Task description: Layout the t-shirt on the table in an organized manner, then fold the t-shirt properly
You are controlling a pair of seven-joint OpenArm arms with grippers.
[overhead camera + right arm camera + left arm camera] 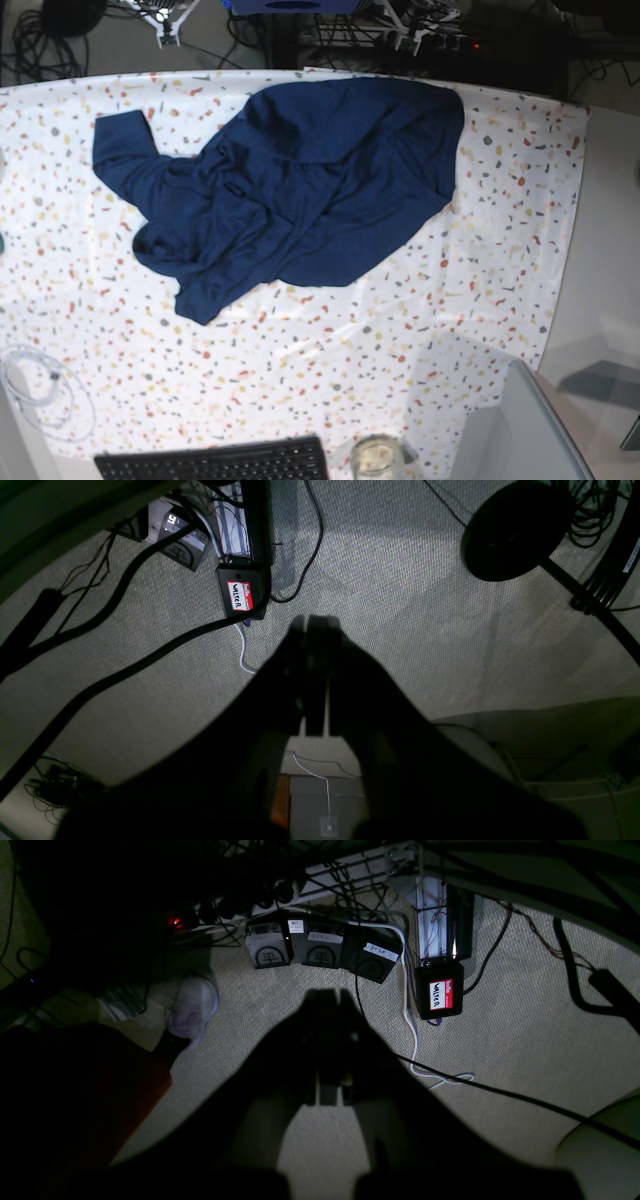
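The dark navy t-shirt (290, 190) lies crumpled and wrinkled on the flecked white table (480, 270), spread over its far middle with one sleeve reaching toward the far left. Both grippers' tips show at the top edge of the base view. In the left wrist view my left gripper (330, 995) is a dark silhouette hanging over the carpeted floor, its jaws shut with nothing between them. My right gripper (315, 622) hangs the same way in the right wrist view, shut and empty. The t-shirt and the table do not show in either wrist view.
A black keyboard (215, 462) and a glass jar (377, 458) sit at the table's near edge, a coiled white cable (35, 385) at the near left. Below the grippers lie cables, foot pedals (320, 947), a labelled black box (440, 992) and a round stand base (515, 530).
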